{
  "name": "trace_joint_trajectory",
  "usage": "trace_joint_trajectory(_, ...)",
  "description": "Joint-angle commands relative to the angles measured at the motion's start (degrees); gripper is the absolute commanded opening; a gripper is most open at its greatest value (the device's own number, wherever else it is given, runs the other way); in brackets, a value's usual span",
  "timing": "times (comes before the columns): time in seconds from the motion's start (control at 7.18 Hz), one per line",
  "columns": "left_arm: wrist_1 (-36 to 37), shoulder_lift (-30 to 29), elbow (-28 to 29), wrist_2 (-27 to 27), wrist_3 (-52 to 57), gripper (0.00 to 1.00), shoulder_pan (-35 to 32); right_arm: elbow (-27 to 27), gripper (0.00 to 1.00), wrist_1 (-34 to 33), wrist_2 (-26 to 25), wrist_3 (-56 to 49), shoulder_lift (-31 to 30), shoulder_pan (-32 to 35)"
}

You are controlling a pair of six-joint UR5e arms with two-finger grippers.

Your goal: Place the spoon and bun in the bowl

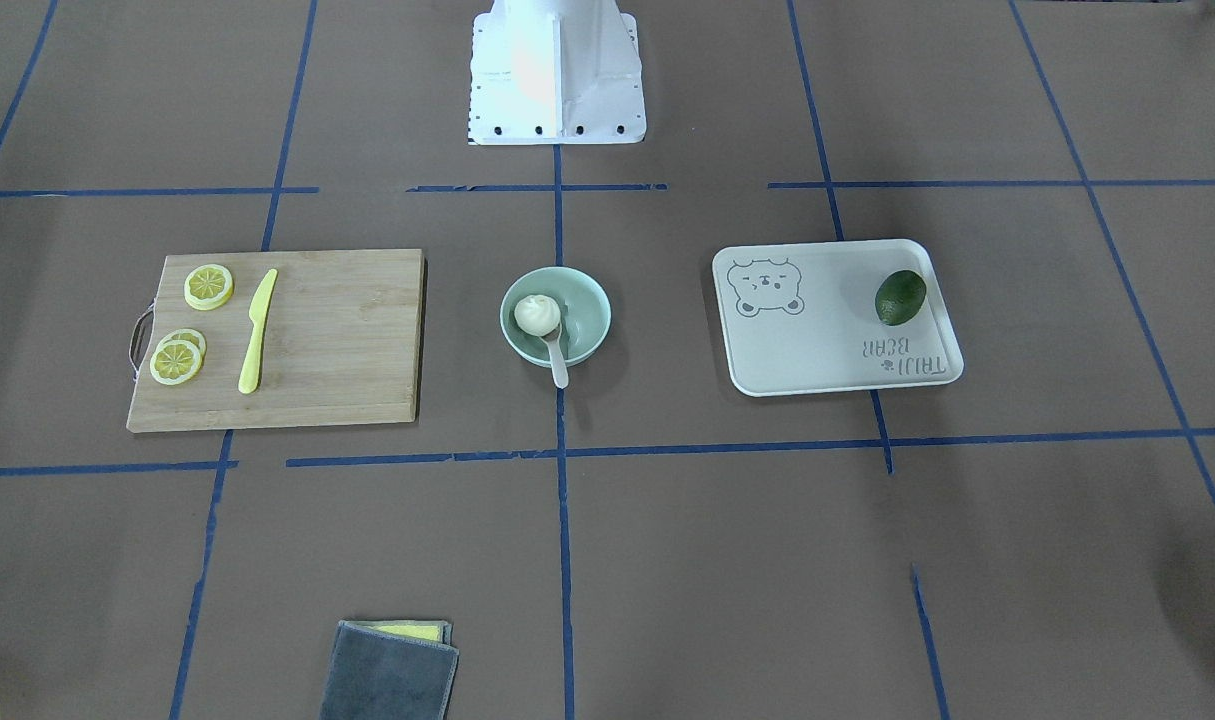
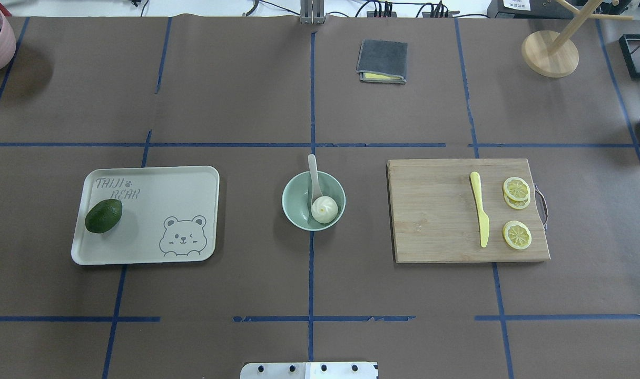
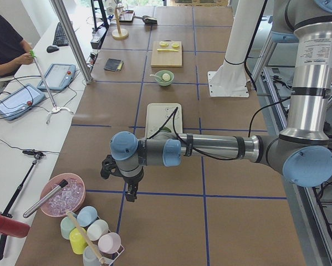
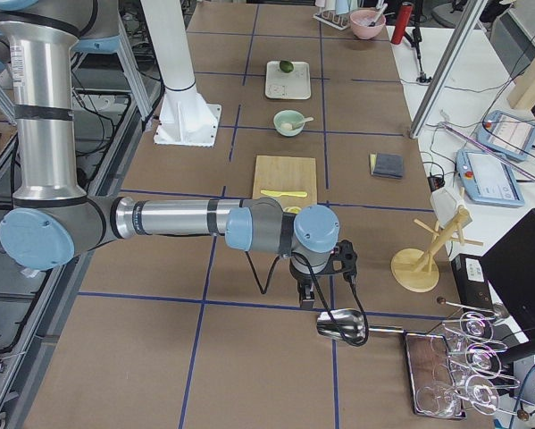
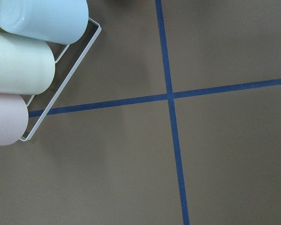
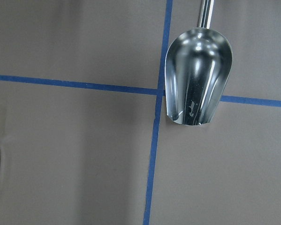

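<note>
The mint-green bowl (image 2: 296, 202) stands at the table's middle. The white bun (image 2: 324, 209) lies inside it. The off-white spoon (image 2: 313, 173) rests with its scoop in the bowl beside the bun and its handle sticking out over the rim. The front view shows the same: bowl (image 1: 588, 311), bun (image 1: 536, 315), spoon (image 1: 558, 366). My left gripper (image 3: 131, 194) hangs over bare table far from the bowl, near the cups. My right gripper (image 4: 307, 299) hangs at the opposite end, by a metal scoop. I cannot tell whether either is open or shut.
A wooden cutting board (image 2: 435, 210) with a yellow knife (image 2: 480, 216) and lemon slices (image 2: 517, 234) lies right of the bowl. A bear-print tray (image 2: 156, 210) with an avocado (image 2: 103, 215) lies left. A folded cloth (image 2: 382, 61), metal scoop (image 6: 196, 79) and cup rack (image 5: 23, 61) are also there.
</note>
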Motion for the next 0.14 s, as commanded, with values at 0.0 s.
trace_joint_trajectory(0.0,-0.1,0.0,0.0,0.0,0.0,1.00,0.0,0.0,1.00,0.0,-0.1,0.0,0.5,0.0)
